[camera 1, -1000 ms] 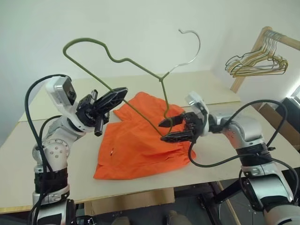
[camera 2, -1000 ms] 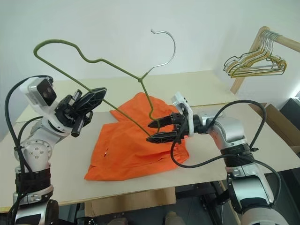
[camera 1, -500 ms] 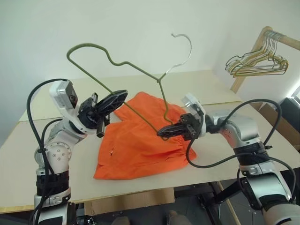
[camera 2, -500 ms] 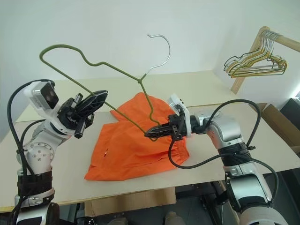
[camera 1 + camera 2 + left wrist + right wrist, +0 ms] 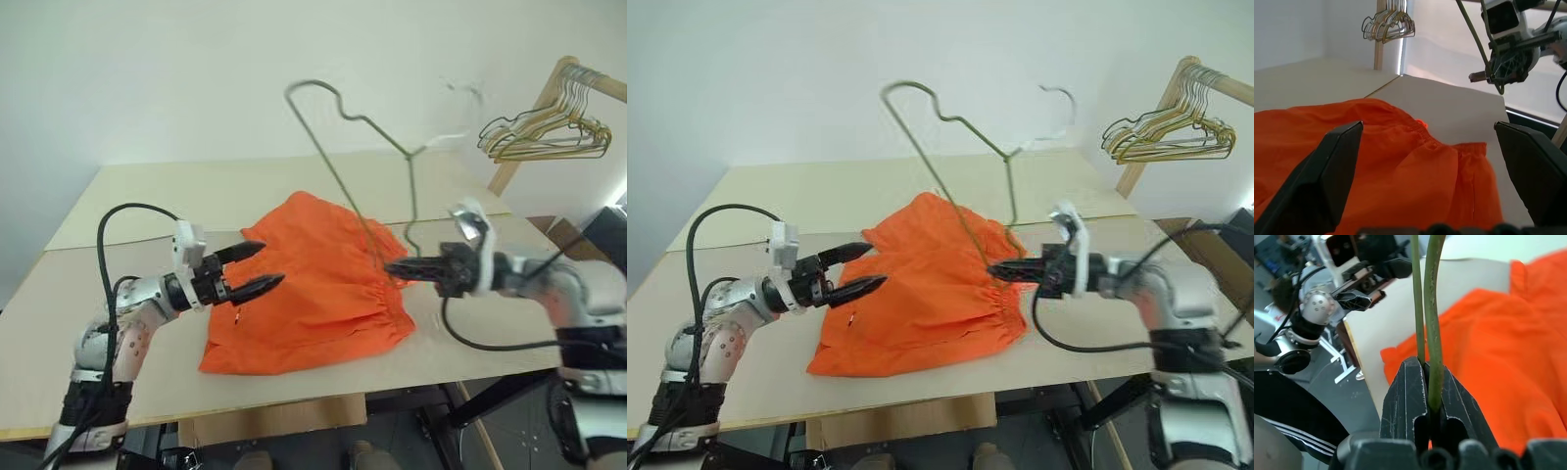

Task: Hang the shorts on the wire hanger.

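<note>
While the shorts lie flat on the table, spread between the two arms with their gathered waistband along the edge nearest the right arm, the left gripper sits low at their left edge, its two black fingers spread wide and holding nothing, pointed level across the cloth toward the waistband. From those fingertips the garment runs straight ahead and to the right, its long axis lying roughly along the line between the grippers, so the left arm looks the better placed to take hold of the fabric. On the far side of the shorts, the right gripper is clamped shut on the wire hanger, pinching a corner of the thin green wire; the right wrist view shows two strands rising from between the closed fingers. The hanger stands tilted in the air above the waistband, clear of the cloth, its hook uppermost. Judging from this, the coming step is the laying down of the hanger by the right gripper. Beyond the table's far right corner, a bunch of spare hangers hangs on a wooden rail.
</note>
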Tool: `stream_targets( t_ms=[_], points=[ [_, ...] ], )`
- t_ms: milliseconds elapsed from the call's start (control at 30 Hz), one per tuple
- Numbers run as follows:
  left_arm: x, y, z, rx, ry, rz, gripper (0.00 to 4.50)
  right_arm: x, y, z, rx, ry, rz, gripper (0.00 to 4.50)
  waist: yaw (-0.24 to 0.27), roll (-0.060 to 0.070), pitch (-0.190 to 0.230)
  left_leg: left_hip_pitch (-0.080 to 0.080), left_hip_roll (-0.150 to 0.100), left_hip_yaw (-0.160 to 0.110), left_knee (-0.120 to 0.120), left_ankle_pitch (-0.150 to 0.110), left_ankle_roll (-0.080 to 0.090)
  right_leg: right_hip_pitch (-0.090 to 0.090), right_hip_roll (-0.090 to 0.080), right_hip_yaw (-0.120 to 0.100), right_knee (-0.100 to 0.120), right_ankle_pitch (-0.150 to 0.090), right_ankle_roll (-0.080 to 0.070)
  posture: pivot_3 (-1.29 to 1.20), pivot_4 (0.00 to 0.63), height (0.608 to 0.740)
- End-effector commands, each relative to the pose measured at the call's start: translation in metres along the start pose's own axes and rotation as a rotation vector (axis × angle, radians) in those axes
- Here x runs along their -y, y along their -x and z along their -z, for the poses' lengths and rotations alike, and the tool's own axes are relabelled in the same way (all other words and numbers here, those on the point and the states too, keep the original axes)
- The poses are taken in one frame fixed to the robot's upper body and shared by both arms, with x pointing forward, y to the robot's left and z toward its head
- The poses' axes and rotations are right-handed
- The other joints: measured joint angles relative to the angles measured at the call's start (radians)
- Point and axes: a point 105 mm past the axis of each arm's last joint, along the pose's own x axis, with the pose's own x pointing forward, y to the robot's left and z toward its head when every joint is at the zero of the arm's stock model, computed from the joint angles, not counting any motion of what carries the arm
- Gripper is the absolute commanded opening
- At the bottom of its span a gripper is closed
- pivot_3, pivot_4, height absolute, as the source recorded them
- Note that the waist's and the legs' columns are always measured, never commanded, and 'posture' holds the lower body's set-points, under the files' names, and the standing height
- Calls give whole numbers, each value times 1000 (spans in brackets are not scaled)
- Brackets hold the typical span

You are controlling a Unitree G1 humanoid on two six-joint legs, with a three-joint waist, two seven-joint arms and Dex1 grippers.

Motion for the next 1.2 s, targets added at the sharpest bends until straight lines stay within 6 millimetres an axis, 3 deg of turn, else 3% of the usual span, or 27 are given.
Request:
stream_targets(
  t_ms=[33,133,333,533,867,1200],
  points=[
    [17,-5,0,-74,-144,110,4467,-5,25,16,-53,-98,89,0,-3,0,0,0,0,0,0,0,0,0,0,0,0,0,0,-68,0,740],
    [26,-10,-1,-89,-195,179,4467,-3,55,55,-142,-232,217,0,1,0,0,0,0,0,0,0,0,0,0,-1,-1,-1,0,-86,0,740],
    [29,-13,6,-155,-245,253,4467,-9,103,99,-290,-495,312,0,-37,4,0,2,0,5,0,0,0,3,-1,4,-2,-4,9,-127,0,740],
    [28,-14,12,-183,-259,269,4467,-13,134,116,-340,-603,346,0,-68,4,0,3,1,4,0,0,1,4,0,4,-3,-5,10,-136,0,740],
    [28,-12,16,-216,-271,246,4467,9,124,126,-387,-594,341,0,-89,4,0,3,1,3,0,-1,1,3,0,4,-3,-4,10,-111,0,740],
    [37,-7,23,-237,-259,235,4467,12,116,127,-426,-574,267,0,-70,4,0,2,1,3,0,-1,2,3,0,3,-4,-4,11,-69,0,740]
  ],
)
